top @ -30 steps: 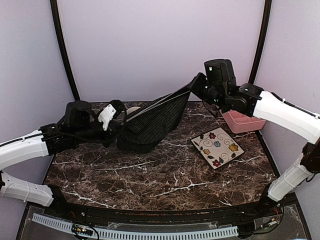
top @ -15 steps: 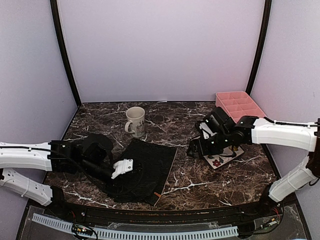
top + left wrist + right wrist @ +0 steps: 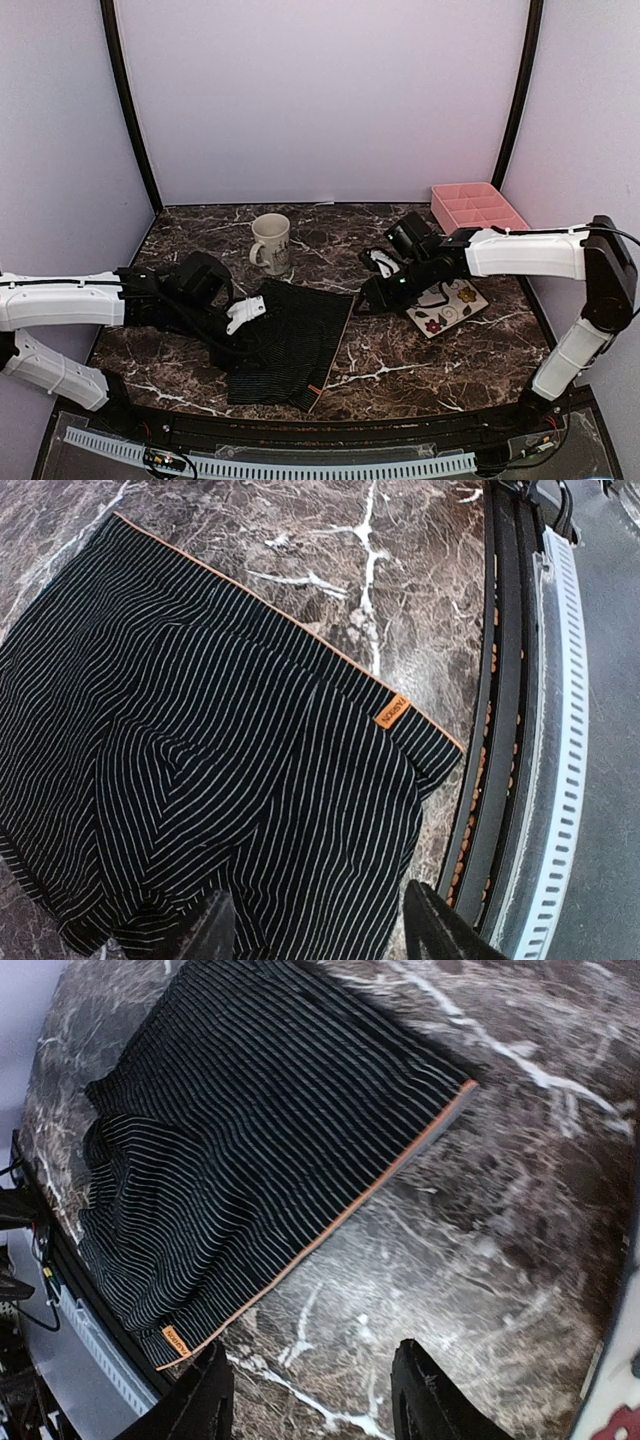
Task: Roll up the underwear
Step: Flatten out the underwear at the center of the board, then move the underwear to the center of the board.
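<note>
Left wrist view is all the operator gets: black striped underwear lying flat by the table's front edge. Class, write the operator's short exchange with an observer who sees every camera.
Operator: Is anything standing beyond the underwear?
Observer: Yes. A white mug stands upright near its far left corner, not on the cloth.
Operator: Where is the right gripper?
Observer: The right gripper is just right of the waistband's far corner, off the cloth, jaws open and empty.
</note>
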